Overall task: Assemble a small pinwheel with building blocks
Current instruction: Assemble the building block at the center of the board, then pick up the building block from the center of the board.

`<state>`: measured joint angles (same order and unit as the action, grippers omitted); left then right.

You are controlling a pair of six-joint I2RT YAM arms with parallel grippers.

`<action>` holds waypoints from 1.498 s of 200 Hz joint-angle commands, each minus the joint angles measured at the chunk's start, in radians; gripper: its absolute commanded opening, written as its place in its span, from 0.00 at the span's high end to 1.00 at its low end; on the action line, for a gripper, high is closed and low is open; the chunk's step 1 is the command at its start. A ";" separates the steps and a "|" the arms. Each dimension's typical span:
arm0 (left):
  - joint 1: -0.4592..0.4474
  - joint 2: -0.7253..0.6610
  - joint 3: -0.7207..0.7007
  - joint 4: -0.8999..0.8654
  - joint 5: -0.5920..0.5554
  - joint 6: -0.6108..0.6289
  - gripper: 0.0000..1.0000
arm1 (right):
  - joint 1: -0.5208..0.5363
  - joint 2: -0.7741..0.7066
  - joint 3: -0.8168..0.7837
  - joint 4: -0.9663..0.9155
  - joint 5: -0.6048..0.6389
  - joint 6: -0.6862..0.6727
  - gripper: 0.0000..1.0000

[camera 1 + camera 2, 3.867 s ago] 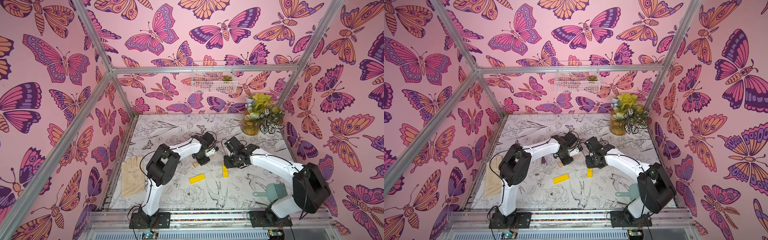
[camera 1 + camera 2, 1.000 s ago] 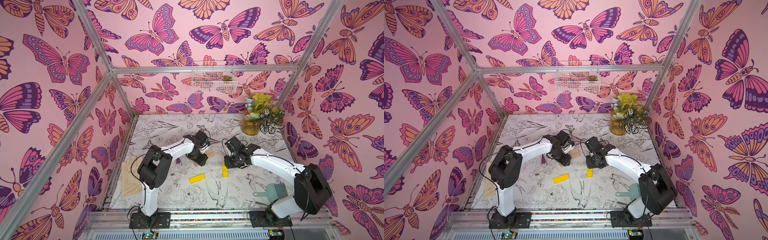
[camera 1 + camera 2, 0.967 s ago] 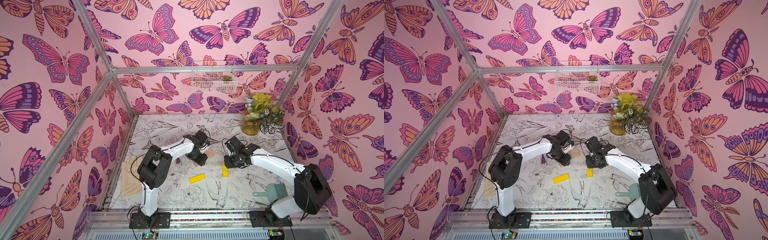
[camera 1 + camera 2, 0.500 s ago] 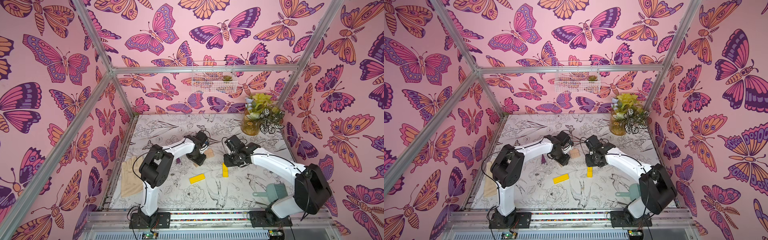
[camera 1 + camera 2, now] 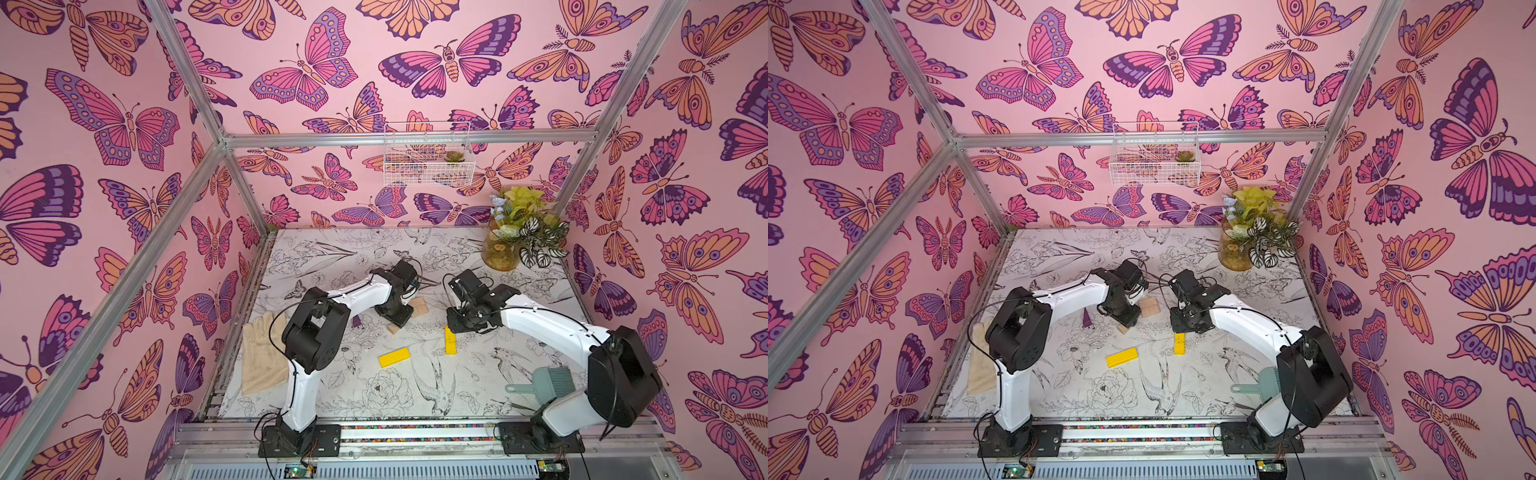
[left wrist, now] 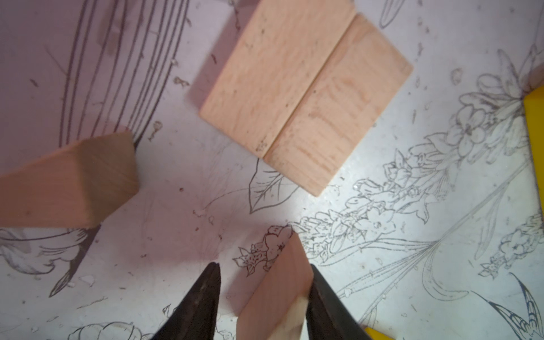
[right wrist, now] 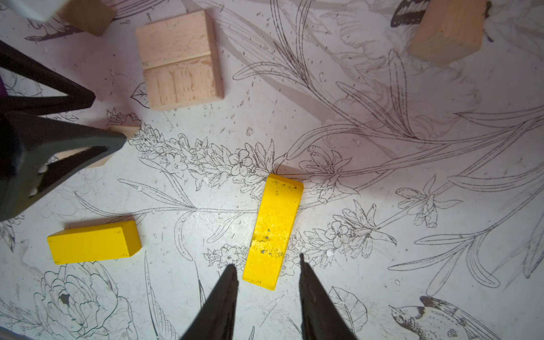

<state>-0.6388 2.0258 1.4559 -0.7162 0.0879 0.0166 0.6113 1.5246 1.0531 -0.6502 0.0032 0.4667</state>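
Observation:
The pinwheel's hub, two tan rectangular blocks (image 6: pixel 306 94) side by side, lies mid-table (image 5: pixel 419 307). My left gripper (image 6: pixel 263 266) stands open over a tan wedge (image 6: pixel 279 291). One finger touches the wedge and the other stands a little off it. Another tan wedge (image 6: pixel 64 182) lies beside the hub. A purple wedge (image 5: pixel 356 321) stands left of the left gripper. My right gripper (image 7: pixel 266 262) is open, its tips on either side of the near end of a yellow bar (image 7: pixel 273 229) without touching it. A second yellow bar (image 7: pixel 94 245) lies apart.
A beige glove (image 5: pixel 264 357) lies by the left wall. A teal brush (image 5: pixel 548 384) lies at the front right, by the right arm's base. A vase of plants (image 5: pixel 515 241) stands at the back right. A further tan wedge (image 7: pixel 447 32) lies beyond the hub.
My left gripper's jaws have opened around the tan wedge, and the left arm has shifted slightly. The right arm has barely moved.

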 commanded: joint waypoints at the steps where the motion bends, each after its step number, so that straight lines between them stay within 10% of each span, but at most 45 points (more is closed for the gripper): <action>1: 0.004 0.001 0.008 -0.003 -0.013 -0.013 0.49 | 0.011 0.014 0.036 -0.025 0.014 -0.010 0.62; 58: 0.044 -0.280 -0.125 0.079 -0.016 -0.089 0.28 | 0.048 0.109 0.178 -0.062 0.022 -0.081 0.58; 133: 0.273 -0.594 -0.406 0.087 -0.009 -0.227 0.27 | 0.143 0.527 0.699 -0.171 0.058 -0.201 0.56; 230: 0.364 -0.617 -0.527 0.086 0.041 -0.222 0.27 | 0.179 0.978 1.268 -0.352 0.087 -0.305 0.45; 299: 0.367 -0.528 -0.478 0.092 0.059 -0.196 0.28 | 0.161 1.056 1.346 -0.359 0.100 -0.262 0.73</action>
<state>-0.2771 1.4593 0.9493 -0.6231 0.1291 -0.1993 0.7830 2.5641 2.3680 -0.9833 0.0814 0.1833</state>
